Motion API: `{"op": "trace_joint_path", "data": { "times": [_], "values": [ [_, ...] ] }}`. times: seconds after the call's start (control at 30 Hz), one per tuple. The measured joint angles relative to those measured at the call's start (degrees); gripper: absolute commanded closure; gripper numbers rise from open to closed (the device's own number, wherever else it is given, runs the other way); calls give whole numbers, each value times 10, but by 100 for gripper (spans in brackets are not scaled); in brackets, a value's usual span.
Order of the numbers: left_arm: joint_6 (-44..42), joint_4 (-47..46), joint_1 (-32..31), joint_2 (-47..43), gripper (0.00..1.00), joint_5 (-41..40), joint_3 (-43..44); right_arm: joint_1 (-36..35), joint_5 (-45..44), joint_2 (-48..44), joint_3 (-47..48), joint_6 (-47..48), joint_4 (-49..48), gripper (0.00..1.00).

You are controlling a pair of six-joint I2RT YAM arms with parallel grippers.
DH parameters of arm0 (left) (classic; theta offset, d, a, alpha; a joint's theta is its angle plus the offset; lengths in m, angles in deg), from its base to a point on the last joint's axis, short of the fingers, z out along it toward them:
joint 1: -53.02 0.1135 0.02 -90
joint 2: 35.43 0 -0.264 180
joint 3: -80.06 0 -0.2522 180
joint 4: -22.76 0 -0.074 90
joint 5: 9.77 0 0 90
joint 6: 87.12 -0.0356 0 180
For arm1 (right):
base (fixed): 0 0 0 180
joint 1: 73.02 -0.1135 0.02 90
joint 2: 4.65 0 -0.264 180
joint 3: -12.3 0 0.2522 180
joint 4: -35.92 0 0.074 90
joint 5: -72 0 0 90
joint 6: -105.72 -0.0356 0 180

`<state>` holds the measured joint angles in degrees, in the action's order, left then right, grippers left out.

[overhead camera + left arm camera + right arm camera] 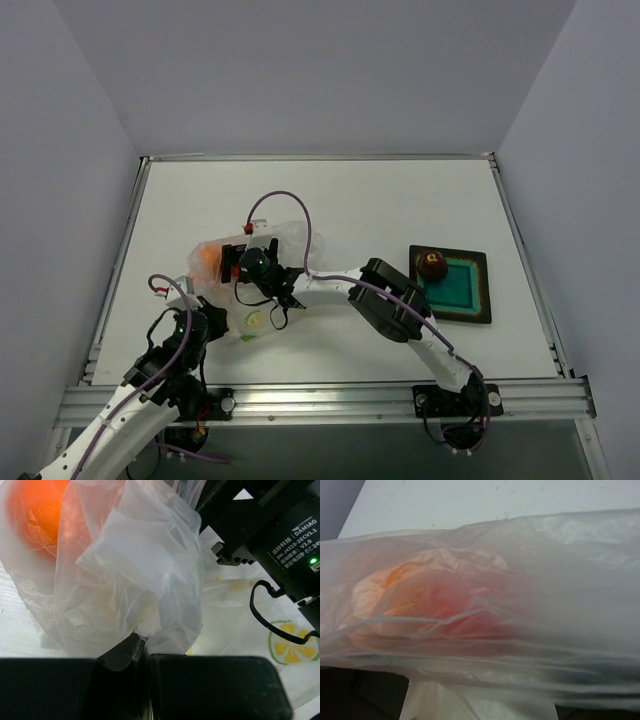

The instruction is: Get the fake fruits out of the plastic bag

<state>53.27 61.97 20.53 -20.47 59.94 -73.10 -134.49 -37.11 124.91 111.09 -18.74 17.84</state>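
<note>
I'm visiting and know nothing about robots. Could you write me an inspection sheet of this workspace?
Surface: white table.
Job's things: crumpled bag; orange fruit and red fruit inside it; dark fruit on the tray.
Clutter: nothing seen.
End effectors: left end effector shut on a bag fold; right end effector at the bag, wide open.
Cables: purple cables along both arms.
Surroundings: plain grey walls; metal rail at the near edge.

The whitish translucent plastic bag carries a yellow lemon-slice print with a green rim, and an orange fruit glows through it.
</note>
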Motion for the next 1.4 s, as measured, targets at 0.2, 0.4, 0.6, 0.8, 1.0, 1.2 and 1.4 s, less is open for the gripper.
{"op": "trace_joint_path", "data": {
  "times": [0.2, 0.4, 0.6, 0.8, 1.0, 1.2, 1.4],
  "values": [
    [0, -2, 0, 4, 98, 0, 0, 9, 32, 36, 21, 6, -57, 3],
    [0, -1, 0, 4, 98, -3, 0, 31, 65, 53, 22, 7, -108, 47],
    [-4, 0, 0, 6, 98, -9, 3, 35, 84, 4, -58, 17, -120, 57],
    [-16, -7, 0, 34, 98, -17, 29, 21, 119, -153, -217, 17, -111, 57],
    [-40, -84, 0, 116, 98, 12, 43, 10, 160, -329, -322, 17, -102, 56],
    [-67, -129, 0, 193, 98, 38, 71, 10, 207, -468, -372, 17, -73, 56],
    [-83, -134, 0, 161, 98, 38, 107, 18, 129, -647, -397, 39, 23, 56]
  ]
}}
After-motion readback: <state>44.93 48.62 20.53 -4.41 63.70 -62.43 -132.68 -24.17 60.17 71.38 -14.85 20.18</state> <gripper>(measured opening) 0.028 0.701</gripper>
